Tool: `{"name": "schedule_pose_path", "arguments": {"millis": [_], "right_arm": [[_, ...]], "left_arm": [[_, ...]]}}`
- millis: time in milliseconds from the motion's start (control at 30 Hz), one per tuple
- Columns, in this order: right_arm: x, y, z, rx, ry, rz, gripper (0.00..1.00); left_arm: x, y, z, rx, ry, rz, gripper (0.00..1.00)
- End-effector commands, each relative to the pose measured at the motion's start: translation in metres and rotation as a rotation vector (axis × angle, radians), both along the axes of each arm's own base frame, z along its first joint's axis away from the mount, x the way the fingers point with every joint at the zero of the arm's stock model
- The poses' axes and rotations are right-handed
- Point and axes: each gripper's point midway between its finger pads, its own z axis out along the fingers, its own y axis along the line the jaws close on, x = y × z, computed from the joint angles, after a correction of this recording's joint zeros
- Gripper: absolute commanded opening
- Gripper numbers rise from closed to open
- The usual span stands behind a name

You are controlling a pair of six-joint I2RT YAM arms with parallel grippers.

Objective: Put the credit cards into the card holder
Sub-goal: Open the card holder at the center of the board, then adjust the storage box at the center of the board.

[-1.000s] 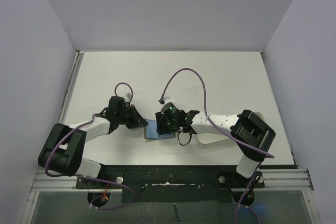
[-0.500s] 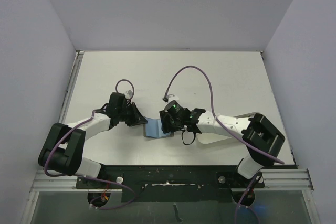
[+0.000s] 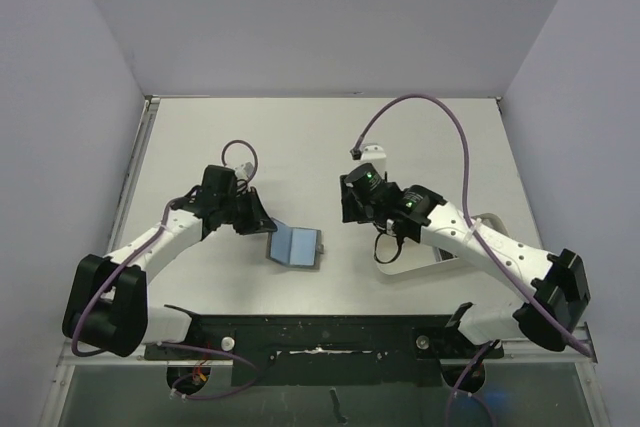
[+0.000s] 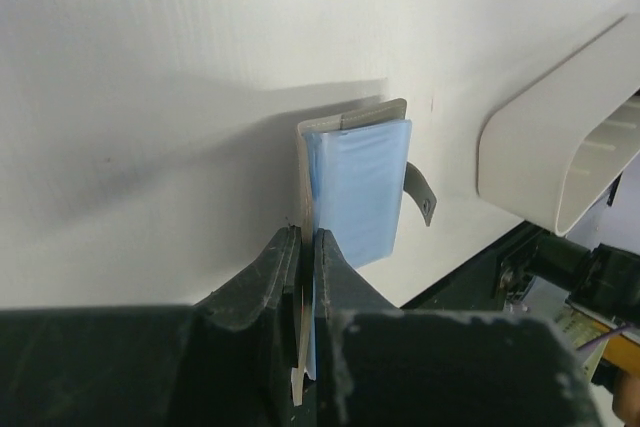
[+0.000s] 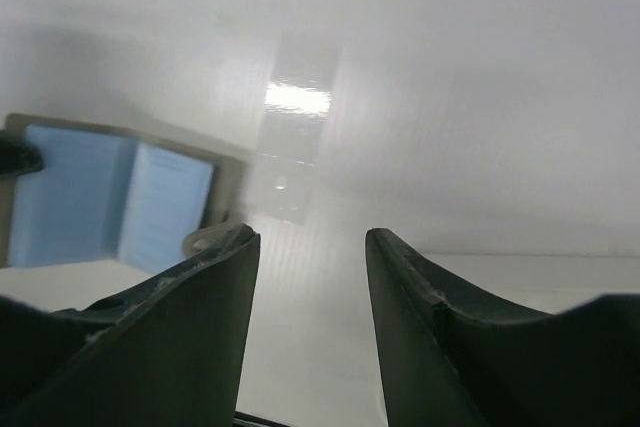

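My left gripper (image 4: pixel 308 240) pinches one edge of the open grey-olive, blue-lined fabric card holder (image 4: pixel 356 187) on the white surface (image 4: pixel 150 97). My right gripper (image 5: pixel 308 247) hangs open and empty, clear of it.

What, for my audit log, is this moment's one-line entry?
left claw: shut on card holder | right claw: open, empty | card holder: unfolded
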Motion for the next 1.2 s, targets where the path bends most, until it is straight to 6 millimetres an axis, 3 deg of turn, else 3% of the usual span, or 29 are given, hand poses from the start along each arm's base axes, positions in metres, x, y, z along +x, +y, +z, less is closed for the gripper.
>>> {"name": "schedule_pose_path", "arguments": {"millis": [0,133,367,733,800,933,1067,1167], "right_arm": [[0.007,-0.075,0.019,-0.161,-0.035,-0.186,0.47],[0.003,-0.135,0.022,-0.248,-0.013,-0.332,0.48],[-0.007,-0.222,0.024,-0.419,-0.046,-0.507,0.54],[0.017,-0.281,0.024,-0.471,-0.019,-0.412,0.56],[0.019,-0.282,0.013,-0.497,0.03,-0.343,0.56],[0.013,-0.264,-0.007,-0.491,0.142,-0.137,0.59],[0.013,-0.222,-0.015,-0.439,0.113,0.147,0.6],[0.017,-0.19,-0.018,-0.505,0.033,0.321,0.61]], "left_arm": [[-0.012,-0.007,0.018,-0.047,-0.042,-0.096,0.0],[-0.017,-0.011,0.02,-0.075,-0.042,-0.135,0.0],[-0.025,-0.016,0.027,-0.115,-0.057,-0.184,0.0],[-0.034,-0.025,0.033,-0.171,-0.052,-0.237,0.0],[-0.035,-0.025,0.033,-0.175,-0.05,-0.241,0.0],[-0.035,-0.026,0.034,-0.181,-0.055,-0.243,0.0],[-0.035,-0.025,0.034,-0.181,-0.056,-0.243,0.0],[-0.035,-0.025,0.032,-0.174,-0.047,-0.235,0.0]]}}
